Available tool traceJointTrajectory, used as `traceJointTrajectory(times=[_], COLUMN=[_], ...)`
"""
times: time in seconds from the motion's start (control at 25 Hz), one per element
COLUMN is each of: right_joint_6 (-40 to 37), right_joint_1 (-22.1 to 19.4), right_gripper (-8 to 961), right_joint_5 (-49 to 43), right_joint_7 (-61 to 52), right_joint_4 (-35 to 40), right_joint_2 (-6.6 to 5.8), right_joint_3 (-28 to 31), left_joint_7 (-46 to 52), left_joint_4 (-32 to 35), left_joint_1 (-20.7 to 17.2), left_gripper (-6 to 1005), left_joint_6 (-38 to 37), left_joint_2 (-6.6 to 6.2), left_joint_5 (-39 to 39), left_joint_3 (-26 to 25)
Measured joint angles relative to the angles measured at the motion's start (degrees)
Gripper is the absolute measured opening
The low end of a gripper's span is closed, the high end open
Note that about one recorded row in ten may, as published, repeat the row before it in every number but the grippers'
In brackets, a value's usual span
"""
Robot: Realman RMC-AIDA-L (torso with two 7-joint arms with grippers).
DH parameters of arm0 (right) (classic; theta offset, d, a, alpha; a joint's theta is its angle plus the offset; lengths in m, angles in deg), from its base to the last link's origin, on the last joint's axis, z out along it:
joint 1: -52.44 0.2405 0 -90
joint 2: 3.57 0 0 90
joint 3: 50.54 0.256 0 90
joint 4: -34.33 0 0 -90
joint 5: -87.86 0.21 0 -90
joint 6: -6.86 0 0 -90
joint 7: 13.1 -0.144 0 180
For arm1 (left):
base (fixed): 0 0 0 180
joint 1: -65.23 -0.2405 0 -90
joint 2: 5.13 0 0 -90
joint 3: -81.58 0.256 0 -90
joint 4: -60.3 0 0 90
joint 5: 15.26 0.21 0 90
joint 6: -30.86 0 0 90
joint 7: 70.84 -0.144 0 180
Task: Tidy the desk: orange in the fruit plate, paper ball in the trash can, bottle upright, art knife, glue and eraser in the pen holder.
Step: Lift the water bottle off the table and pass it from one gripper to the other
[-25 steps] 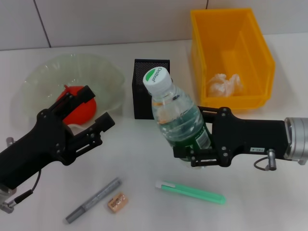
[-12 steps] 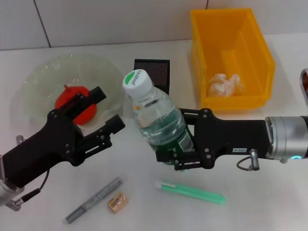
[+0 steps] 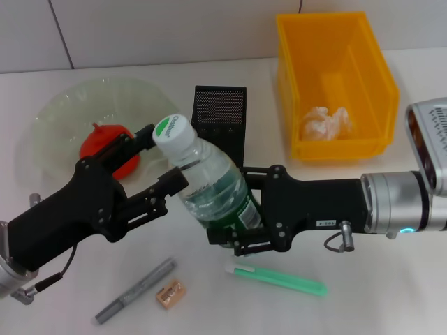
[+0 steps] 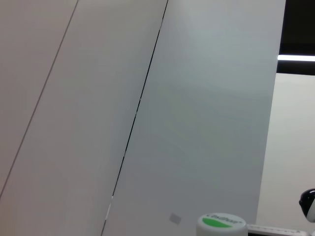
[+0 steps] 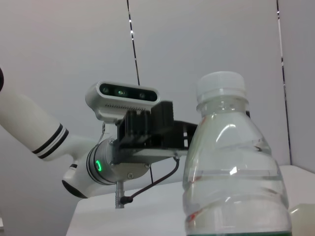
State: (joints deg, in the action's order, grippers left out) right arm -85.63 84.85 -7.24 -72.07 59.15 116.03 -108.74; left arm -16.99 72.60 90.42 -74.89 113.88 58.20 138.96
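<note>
Head view shows my right gripper (image 3: 234, 230) clamped around the lower body of the bottle (image 3: 209, 185), at the green label, holding it off the desk with its cap tipped toward my left. My left gripper (image 3: 157, 164) stands just beside the cap, fingers spread, both prongs still short of the neck. I judge the bottle moderately heavy, since water fills most of it, and the thin crinkly wall will give under a hard squeeze, so the labelled waist where I hold it is the firmest place; the smooth plastic could slip if it tilts further, and the water will slosh. The cap and neck are stiff, a fair second hold for my left. Compared with a second ago, my right arm has carried the bottle a little toward my left, still in front of the pen holder (image 3: 220, 118), and it leans more now; my left gripper has risen to meet it. Farther out, the orange (image 3: 105, 143) sits in the plate, the paper ball (image 3: 325, 122) lies in the trash can (image 3: 335, 42), and the green knife (image 3: 276, 277), grey glue (image 3: 136, 289) and eraser (image 3: 171, 293) lie on the desk near me, unmoved.
</note>
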Motion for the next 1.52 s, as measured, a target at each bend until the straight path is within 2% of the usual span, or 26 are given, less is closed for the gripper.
traceJointTrajectory(times=[0.56, 0.96, 1.52], right_joint_6=[0.2, 0.1, -0.2], right_joint_1=[3.3, 3.4, 3.4], right_gripper=[792, 795, 799], right_joint_5=[0.1, 0.1, 0.1], right_joint_7=[1.4, 2.1, 2.1], right_joint_4=[-5.1, -6.1, -6.4], right_joint_2=[0.29, 0.29, 0.29], right_joint_3=[-0.6, -0.7, -1.4], left_joint_7=[2.5, 4.3, 5.5], left_joint_4=[-0.3, -0.4, -0.4], left_joint_1=[1.1, 1.1, 1.0], left_gripper=[825, 824, 654], left_joint_6=[0.4, 0.4, 0.8], left_joint_2=[0.08, 0.09, 0.09], left_joint_5=[-0.1, 0.0, -0.2], left_joint_3=[0.0, 0.0, 0.0])
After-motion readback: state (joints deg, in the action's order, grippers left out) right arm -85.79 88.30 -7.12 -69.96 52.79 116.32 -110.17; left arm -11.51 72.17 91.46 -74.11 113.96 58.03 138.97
